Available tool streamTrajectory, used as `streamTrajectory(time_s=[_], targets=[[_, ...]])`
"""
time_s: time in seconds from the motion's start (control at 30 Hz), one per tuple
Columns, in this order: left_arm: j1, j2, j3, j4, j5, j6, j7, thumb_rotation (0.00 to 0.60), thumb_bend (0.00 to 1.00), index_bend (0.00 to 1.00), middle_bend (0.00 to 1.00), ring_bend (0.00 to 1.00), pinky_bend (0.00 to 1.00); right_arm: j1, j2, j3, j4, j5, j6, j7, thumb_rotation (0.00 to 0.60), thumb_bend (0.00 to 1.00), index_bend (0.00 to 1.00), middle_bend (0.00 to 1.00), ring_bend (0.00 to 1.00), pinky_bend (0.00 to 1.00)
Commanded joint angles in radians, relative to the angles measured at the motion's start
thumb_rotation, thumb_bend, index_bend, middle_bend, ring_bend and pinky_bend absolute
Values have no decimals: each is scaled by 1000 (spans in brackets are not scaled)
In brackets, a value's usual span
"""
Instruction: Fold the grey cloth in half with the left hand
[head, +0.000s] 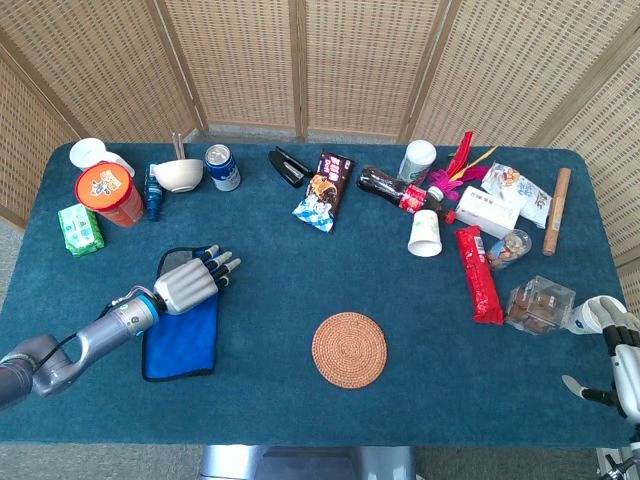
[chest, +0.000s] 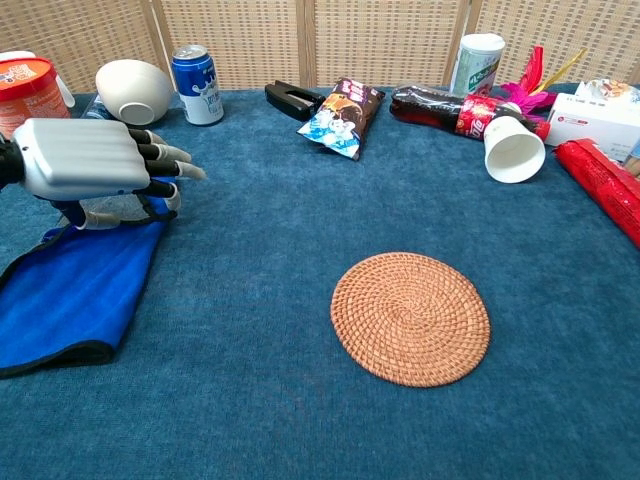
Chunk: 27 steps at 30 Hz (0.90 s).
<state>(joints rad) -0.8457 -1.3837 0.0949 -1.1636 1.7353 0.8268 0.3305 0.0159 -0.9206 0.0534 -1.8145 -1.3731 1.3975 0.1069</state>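
The cloth (head: 180, 340) lies flat at the table's front left, showing a blue face with a dark hem; a grey patch (chest: 122, 204) shows at its far end. My left hand (head: 190, 282) hovers over that far end, palm down, fingers stretched and apart, reaching past the cloth's edge. In the chest view the left hand (chest: 90, 160) has its thumb down by the grey patch; whether it touches is unclear. The blue cloth (chest: 70, 290) holds nothing on it. My right hand (head: 615, 350) stays off the table's front right corner, fingers apart and empty.
A round woven coaster (head: 349, 349) lies mid-front. Behind the cloth stand a red tub (head: 108, 193), a green pack (head: 80, 229), a white bowl (head: 178, 174) and a blue can (head: 222, 167). A snack bag (head: 324, 190), paper cup (head: 425, 233) and red packet (head: 478, 273) lie further right.
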Motion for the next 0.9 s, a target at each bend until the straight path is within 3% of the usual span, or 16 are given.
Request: streamTrajectory(time_s=[0.03, 0.67, 0.9], targets=[[-1, -6, -4, 3, -6, -1, 4, 600, 436, 257, 0, 0, 152, 0, 1, 0, 0, 0, -1, 3, 600, 0, 26, 0, 0, 0], [-7, -43, -9, 33, -34, -8, 27, 600, 435, 254, 0, 0, 147, 1, 8, -2, 1, -4, -6, 26, 600, 0, 27, 0, 0, 0], [-8, -38, -5, 23, -30, 4, 24, 600, 435, 303, 0, 0, 147, 2, 10, -5, 0, -9, -10, 32, 600, 0, 27, 0, 0, 0]])
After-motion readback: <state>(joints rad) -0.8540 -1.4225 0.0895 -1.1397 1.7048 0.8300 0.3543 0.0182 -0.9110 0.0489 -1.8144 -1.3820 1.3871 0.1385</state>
